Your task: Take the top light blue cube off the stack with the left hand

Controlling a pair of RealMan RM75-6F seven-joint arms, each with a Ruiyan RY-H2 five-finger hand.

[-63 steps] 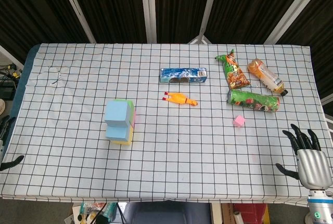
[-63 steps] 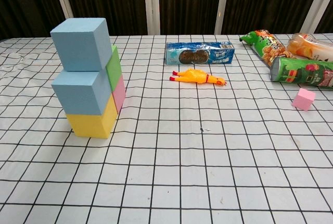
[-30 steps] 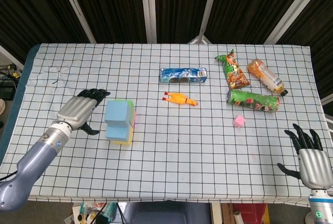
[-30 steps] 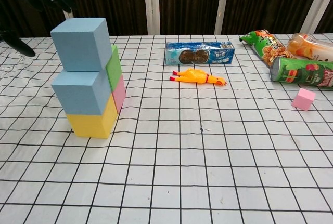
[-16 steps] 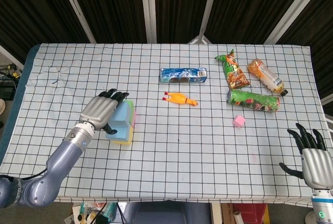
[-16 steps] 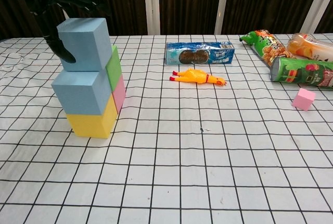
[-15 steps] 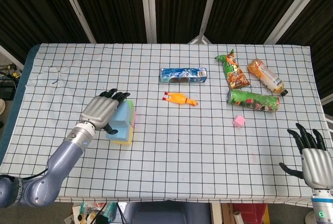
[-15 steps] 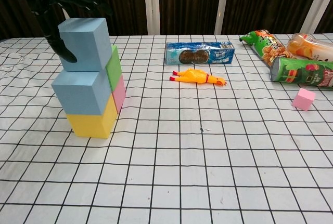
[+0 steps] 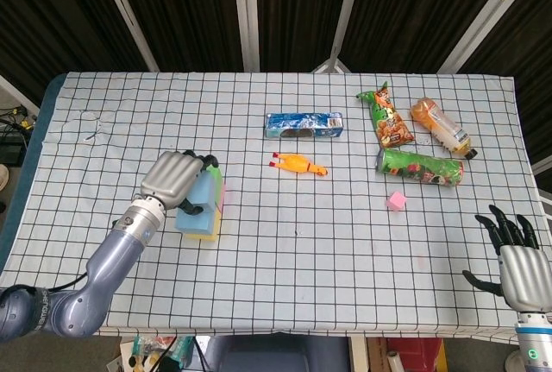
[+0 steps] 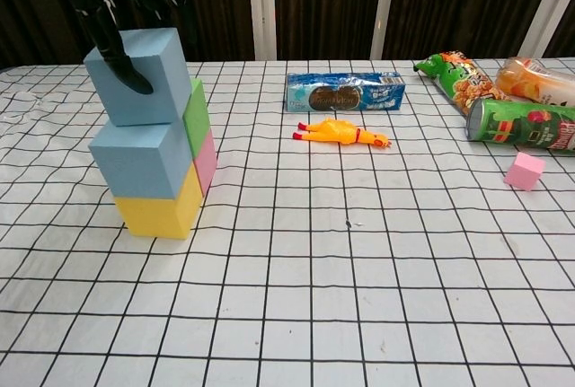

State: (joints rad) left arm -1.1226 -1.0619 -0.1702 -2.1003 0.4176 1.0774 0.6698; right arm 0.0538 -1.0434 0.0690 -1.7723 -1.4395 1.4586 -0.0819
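The stack stands at the table's left: a yellow cube (image 10: 157, 212) at the bottom, a light blue cube (image 10: 139, 161) on it, and the top light blue cube (image 10: 153, 86) above. Green (image 10: 198, 116) and pink (image 10: 206, 161) cubes sit behind. My left hand (image 9: 172, 180) covers the top light blue cube (image 9: 203, 189) from above and grips it; its thumb (image 10: 121, 55) lies down the front face, and the cube sits slightly tilted on the one below. My right hand (image 9: 517, 260) hangs open at the table's right front corner, holding nothing.
A blue cookie pack (image 10: 344, 92) and a yellow rubber chicken (image 10: 341, 132) lie mid-table. At the right are a green chips can (image 10: 526, 125), a snack bag (image 10: 458, 80), a bottle (image 10: 539, 80) and a small pink cube (image 10: 525, 171).
My left hand came in from the left edge, settled over the top light blue cube and closed on it; the cube now sits slightly tilted. The right hand barely moved.
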